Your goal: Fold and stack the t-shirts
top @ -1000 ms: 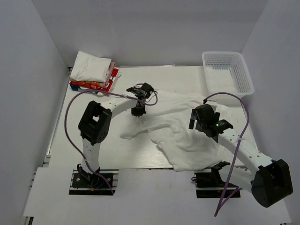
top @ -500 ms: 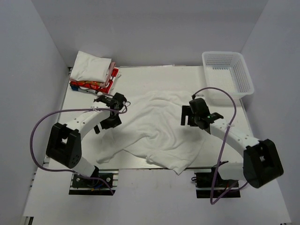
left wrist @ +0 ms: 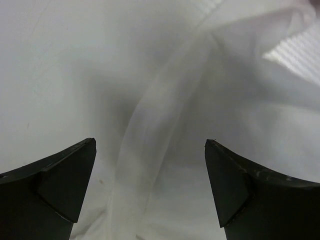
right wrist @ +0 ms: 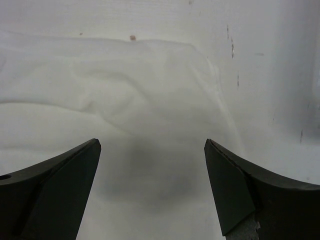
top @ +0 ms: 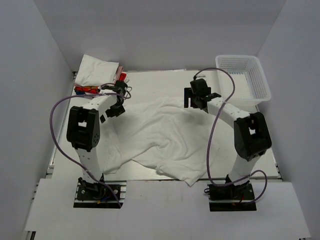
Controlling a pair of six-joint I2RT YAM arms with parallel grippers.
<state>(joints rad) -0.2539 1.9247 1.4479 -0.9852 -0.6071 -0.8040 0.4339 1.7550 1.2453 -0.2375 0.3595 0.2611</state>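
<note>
A white t-shirt (top: 165, 132) lies crumpled and spread over the middle of the table, with folds running across it. At the shirt's back left edge my left gripper (top: 114, 110) hangs open, close over a raised fold of the white t-shirt (left wrist: 150, 75), and its jaws (left wrist: 150, 145) hold nothing. My right gripper (top: 191, 98) is open over the shirt's back right edge. The right wrist view shows the cloth's rim (right wrist: 125, 90) below my empty right gripper (right wrist: 152, 142). A stack of folded t-shirts (top: 97, 74), white on top and red beneath, sits at the back left corner.
A white mesh basket (top: 243, 75) stands at the back right corner. Bare table (right wrist: 265, 60) shows beyond the shirt's back edge. The shirt's front hem (top: 192, 177) hangs near the table's front edge. Purple cables (top: 57, 125) loop beside both arms.
The left arm has swung left and the right arm toward the back of the table, to the shirt's far corners. The left gripper has opened. The shirt has been dragged left and lies flatter.
</note>
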